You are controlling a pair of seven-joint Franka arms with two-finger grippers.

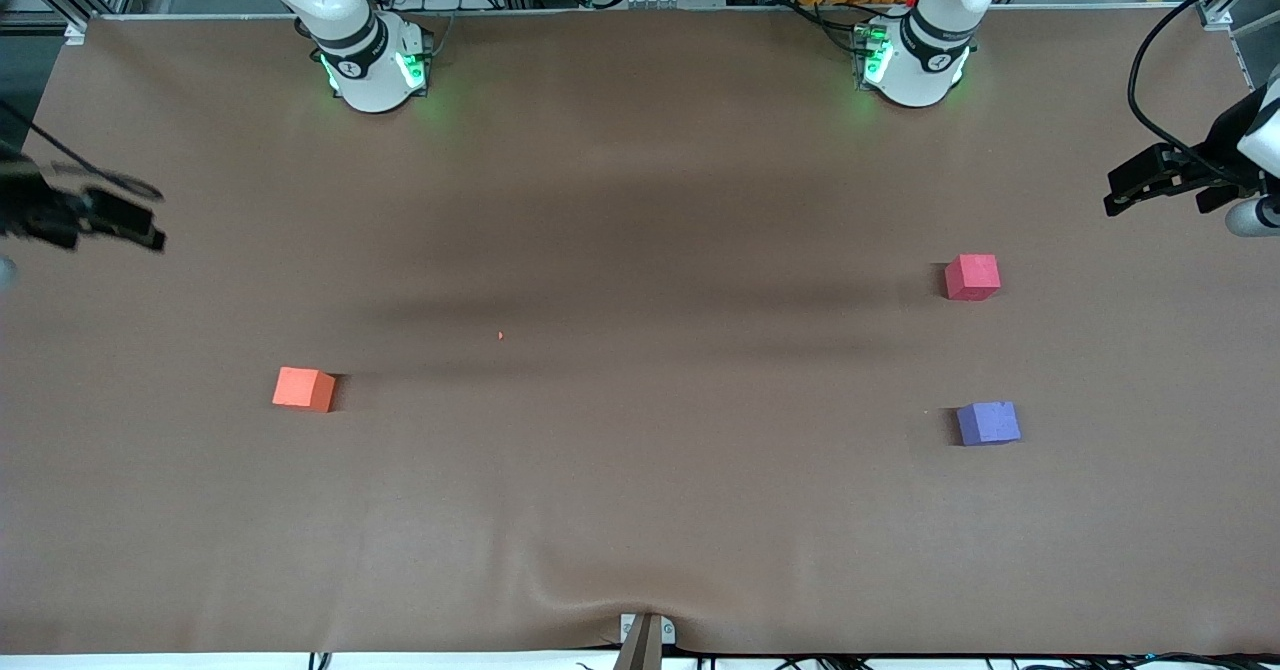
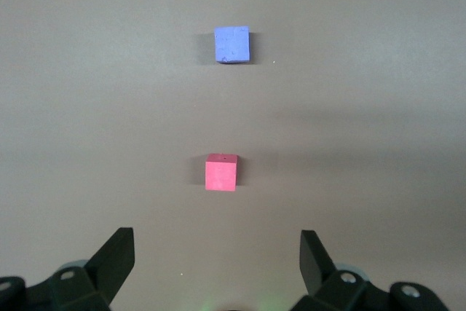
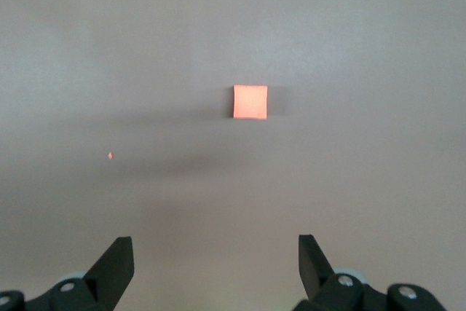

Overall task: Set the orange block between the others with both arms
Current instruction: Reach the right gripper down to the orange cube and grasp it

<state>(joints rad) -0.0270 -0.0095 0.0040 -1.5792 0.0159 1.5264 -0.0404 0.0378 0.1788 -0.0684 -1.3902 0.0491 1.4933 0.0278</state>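
Nothing of the task looks done yet, judged from the front view: the orange block (image 1: 304, 388) lies alone toward the right arm's end of the table, well apart from the others. The pinkish-red cube (image 1: 972, 277) and the purple-blue cube (image 1: 988, 423) sit toward the left arm's end, the purple-blue one nearer the front camera, with a bare gap between them (the likely target spot). A tiny orange speck (image 1: 500, 335) lies mid-table. The right gripper (image 1: 120, 220) hangs at the table's edge on its own arm's end, the left gripper (image 1: 1135, 185) at the other edge; neither touches anything. Pick-up, hand-over and placing all seem left to do.

Left wrist view: the left gripper (image 2: 217, 256) stands spread wide and empty over bare table, both cubes, pinkish-red (image 2: 220, 172) and purple-blue (image 2: 232, 44), lying ahead of it.

Right wrist view: the right gripper (image 3: 215, 256) is likewise wide apart, holding nothing, with the orange block (image 3: 250, 102) ahead and untouched
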